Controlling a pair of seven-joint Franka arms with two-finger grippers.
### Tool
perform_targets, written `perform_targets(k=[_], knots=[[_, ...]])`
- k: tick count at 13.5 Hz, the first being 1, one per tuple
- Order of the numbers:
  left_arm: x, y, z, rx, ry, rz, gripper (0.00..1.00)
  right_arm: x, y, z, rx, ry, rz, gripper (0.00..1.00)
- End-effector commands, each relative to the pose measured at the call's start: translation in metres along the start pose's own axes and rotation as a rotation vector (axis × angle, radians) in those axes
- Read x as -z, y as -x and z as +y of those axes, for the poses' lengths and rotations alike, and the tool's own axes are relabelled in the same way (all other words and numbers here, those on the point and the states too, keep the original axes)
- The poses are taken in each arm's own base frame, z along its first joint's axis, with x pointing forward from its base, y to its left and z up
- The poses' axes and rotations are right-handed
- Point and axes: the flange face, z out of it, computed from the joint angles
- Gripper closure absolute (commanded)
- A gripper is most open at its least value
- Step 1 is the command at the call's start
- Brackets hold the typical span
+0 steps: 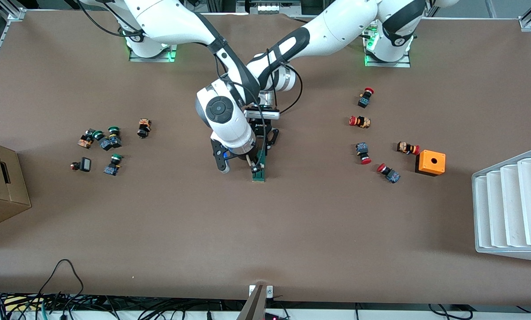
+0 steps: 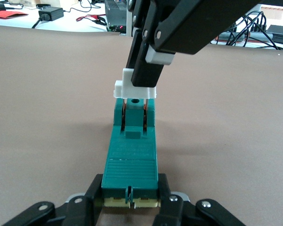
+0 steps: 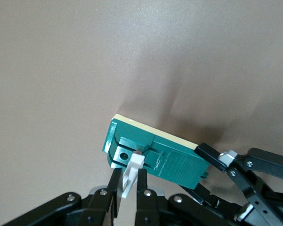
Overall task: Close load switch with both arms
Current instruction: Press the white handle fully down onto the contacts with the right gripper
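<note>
At mid-table, both grippers (image 2: 130, 195) (image 3: 127, 184) clamp the load switch (image 2: 132, 155).

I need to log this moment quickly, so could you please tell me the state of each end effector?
Left end effector: shut on the load switch body.
Right end effector: shut on the switch's white lever.

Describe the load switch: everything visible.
The load switch is a narrow dark-green block, plastic by its look, with a cream base strip, lying flat mid-table. A white handle stands raised at the end nearer the front camera, copper blades showing beneath. The left gripper clamps the body's other end; the right gripper pinches the handle from above. Not yet closed.
</note>
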Motion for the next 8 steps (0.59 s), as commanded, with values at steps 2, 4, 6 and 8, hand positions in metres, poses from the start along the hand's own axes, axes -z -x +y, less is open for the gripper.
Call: perform_targets(k=[2, 4, 6, 8], knots=[[0.008, -0.006, 0.018, 0.028, 0.040, 0.007, 0.57, 0.002, -0.001, -0.005, -0.003, -0.001, 0.010, 0.82], [0.008, -0.006, 0.018, 0.029, 0.039, 0.008, 0.56, 0.005, 0.000, -0.010, -0.006, -0.013, 0.005, 0.82], [0.009, -0.005, 0.019, 0.027, 0.041, 0.007, 0.56, 0.002, -0.002, -0.013, -0.007, -0.016, 0.005, 0.82], [0.009, -0.005, 0.019, 0.028, 0.041, 0.007, 0.56, 0.000, -0.003, -0.017, -0.011, -0.020, 0.005, 0.82]])
